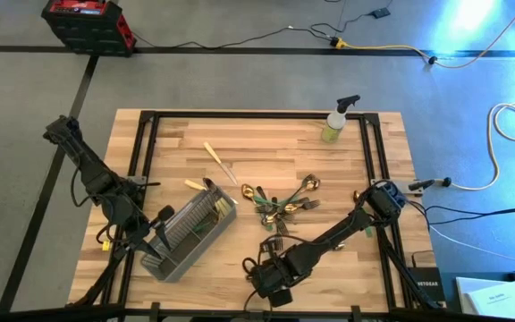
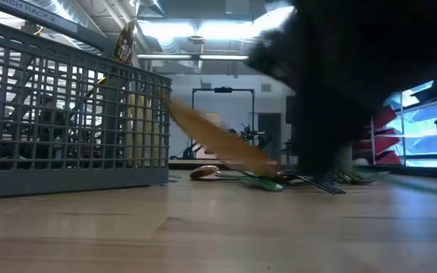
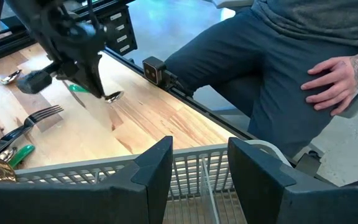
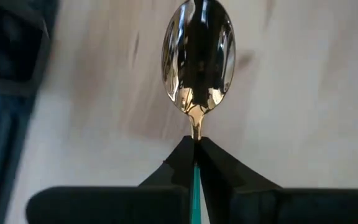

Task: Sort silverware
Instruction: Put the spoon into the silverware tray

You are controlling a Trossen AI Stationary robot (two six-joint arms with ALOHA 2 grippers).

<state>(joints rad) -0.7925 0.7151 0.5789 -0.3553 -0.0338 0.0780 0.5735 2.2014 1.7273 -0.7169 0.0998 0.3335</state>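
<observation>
Right, from my seat the right gripper [image 4: 196,144] has its fingers pinched fully together on the green handle of a gold-bowled spoon [image 4: 197,56], which sticks straight out ahead of the fingertips above bare table wood. In the overhead view that arm reaches across the near edge of the table [image 1: 266,134], its gripper [image 1: 266,279] just right of the grey wire caddy [image 1: 190,231]. The left gripper [image 3: 201,163] sits at the caddy's near end with its fingers partly apart, both above the inside of the caddy; I see nothing held between them. The rest of the silverware [image 1: 280,204] lies in a loose pile mid-table, a few pieces already stand in the caddy, and a cream-handled knife [image 1: 219,163] lies apart beyond it. A seated person's hand [image 3: 334,78] shows past the table edge.
</observation>
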